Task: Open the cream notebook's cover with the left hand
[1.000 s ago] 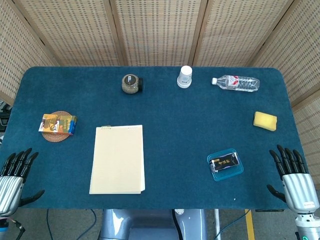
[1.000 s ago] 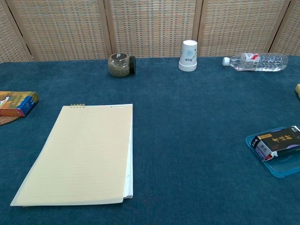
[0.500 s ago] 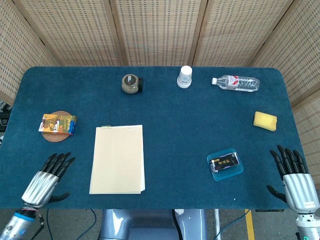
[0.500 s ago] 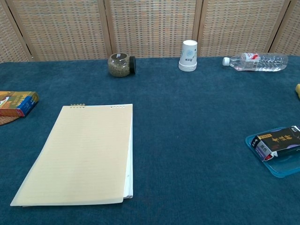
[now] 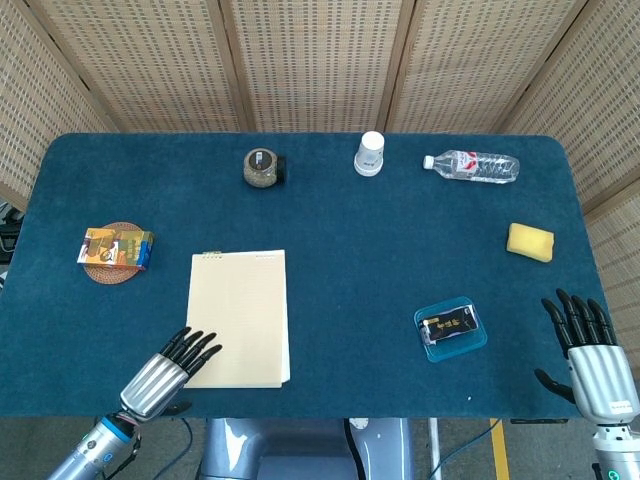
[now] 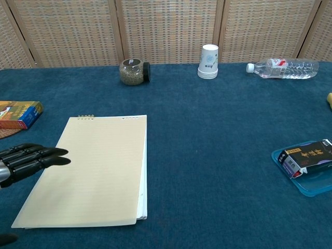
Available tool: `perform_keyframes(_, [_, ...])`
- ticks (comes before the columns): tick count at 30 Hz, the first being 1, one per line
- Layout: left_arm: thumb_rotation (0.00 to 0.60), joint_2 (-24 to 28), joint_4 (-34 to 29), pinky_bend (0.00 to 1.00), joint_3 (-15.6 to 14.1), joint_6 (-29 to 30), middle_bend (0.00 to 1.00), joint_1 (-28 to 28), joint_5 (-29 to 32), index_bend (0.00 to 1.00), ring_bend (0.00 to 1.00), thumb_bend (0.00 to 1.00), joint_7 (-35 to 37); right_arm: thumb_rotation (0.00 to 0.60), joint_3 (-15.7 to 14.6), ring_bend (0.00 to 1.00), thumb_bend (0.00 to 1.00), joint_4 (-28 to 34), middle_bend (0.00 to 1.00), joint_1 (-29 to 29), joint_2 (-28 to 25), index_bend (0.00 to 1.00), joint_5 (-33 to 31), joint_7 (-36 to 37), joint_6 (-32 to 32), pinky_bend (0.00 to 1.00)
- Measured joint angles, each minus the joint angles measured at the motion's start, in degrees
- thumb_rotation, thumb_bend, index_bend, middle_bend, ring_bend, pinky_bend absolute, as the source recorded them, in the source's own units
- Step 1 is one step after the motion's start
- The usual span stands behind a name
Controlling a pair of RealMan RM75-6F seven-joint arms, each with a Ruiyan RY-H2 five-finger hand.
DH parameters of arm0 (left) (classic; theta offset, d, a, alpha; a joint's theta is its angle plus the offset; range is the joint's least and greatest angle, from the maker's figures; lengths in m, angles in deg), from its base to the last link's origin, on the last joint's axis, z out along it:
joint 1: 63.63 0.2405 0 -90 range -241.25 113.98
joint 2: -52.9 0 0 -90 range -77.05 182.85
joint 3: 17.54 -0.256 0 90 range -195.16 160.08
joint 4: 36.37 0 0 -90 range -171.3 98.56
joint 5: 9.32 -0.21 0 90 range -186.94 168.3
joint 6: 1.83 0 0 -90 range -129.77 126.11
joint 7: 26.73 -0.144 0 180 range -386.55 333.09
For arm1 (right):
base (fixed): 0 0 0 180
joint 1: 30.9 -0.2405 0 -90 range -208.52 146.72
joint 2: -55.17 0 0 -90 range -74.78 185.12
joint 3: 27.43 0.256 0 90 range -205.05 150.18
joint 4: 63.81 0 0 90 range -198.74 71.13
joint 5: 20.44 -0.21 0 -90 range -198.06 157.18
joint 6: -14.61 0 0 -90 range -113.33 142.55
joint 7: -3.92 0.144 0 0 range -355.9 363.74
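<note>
Lower left of the head view, the left hand [image 5: 165, 370] reaches in with fingers straight and spread, holding nothing, fingertips at the bottom-left corner of the cream notebook [image 5: 237, 318]. That notebook lies flat and closed on the blue surface [image 5: 360, 260]. Down at lower right, the right hand [image 5: 590, 350] is open and empty.

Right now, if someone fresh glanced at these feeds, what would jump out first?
Probably the cream notebook, lying closed near the front left of the blue table, with the left hand reaching over its near left corner, fingers spread. The right hand sits idle at the front right edge.
</note>
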Motion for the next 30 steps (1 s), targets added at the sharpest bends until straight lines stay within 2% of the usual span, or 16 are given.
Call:
perform_keyframes(3, [0.6,-1.7,1.1,0.0,0.1,-0.7,0.0,-0.4,0.8,0.0,0.0,0.3,-0.4,0.6,0.0,0.0,0.0,0.0,0.0,-0.1,-0.1,0.0,-0.1,0.3,0.2,0.0])
perform_keyframes(17, [0.6,-6.4,5.8,0.0,0.0,-2.4,0.0,-1.7,4.4,0.0,0.0,0.3,-0.7,0.6,-0.1,0.0,0.0,0.0,0.0,-0.3,0.1,0.0,-0.4,0.1,1.0,0.0])
perform_keyframes(30, [0.6,-7.6,7.2,0.0,0.3,-2.4,0.0,-2.8,6.4,0.0,0.0,0.3,0.0,0.6,0.1,0.0,0.0,-0.2,0.0,-0.5,0.0,0.0,-1.0,0.3,1.4,0.0])
